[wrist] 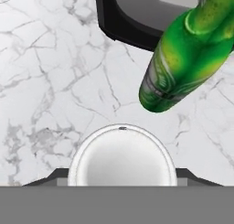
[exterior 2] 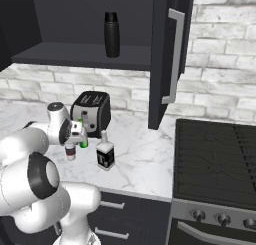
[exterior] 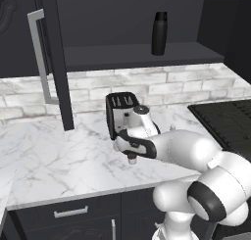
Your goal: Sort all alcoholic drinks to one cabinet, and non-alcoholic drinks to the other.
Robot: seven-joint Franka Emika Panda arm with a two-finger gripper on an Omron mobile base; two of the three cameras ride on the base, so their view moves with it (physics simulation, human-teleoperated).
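- the coffee cup [wrist: 122, 155] stands upright on the marble tabletop [exterior: 59, 156], directly under the gripper [exterior 2: 75, 139]; in the hand view its white lid sits between the two dark finger tips [wrist: 57, 176], one on each side of the rim.
- whether the gripper already pinches the cup or merely brackets it i cannot tell; the cup's base looks to be on the tabletop in the right base view [exterior 2: 70, 151].
- the green beer bottle [wrist: 187, 54] stands just beside the cup, in front of the toaster [exterior 2: 90, 110], unsorted.
- the squat pale bottle [exterior 2: 105, 152] with the black label is near them on the tabletop, also unsorted.
- the black flask [exterior: 159, 33] stands on the shelf of the open cabinet [exterior: 137, 55], so one non-alcoholic drink looks placed.
- judged from this: one of four drinks is put away; the cup appears to be the item in hand, both alcoholic bottles remain for the other cabinet.
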